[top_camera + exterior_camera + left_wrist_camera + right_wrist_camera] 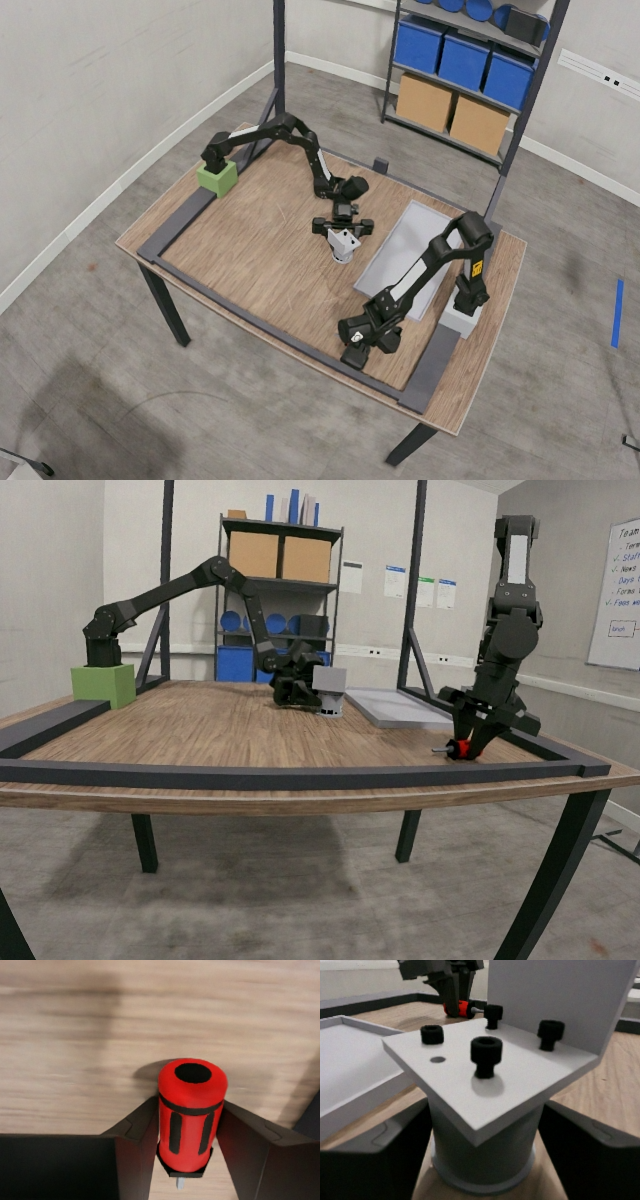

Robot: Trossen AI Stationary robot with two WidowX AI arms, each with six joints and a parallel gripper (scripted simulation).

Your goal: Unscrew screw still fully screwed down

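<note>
The grey joint module (342,257) (329,705) (482,1155) stands upright with the bracket (338,241) (329,679) (545,990) on top. In the right wrist view one black screw (432,1035) sits low, its head at the plate. Three raised screws (485,1055) (550,1034) (492,1015) show their shanks. My right gripper (484,1103) is shut on the module's body below the plate, a finger on each side. The red screwdriver (467,748) (187,1132) (463,1008) lies on the table. My left gripper (464,744) (185,1104) is shut on its handle, fingers touching both sides.
A shallow grey tray (381,251) (412,722) (365,1099) lies beside the module, between it and the left arm's base. A dark frame rail (289,338) (268,779) runs along the table edge near the screwdriver. A green block (217,179) (103,685) carries the right arm.
</note>
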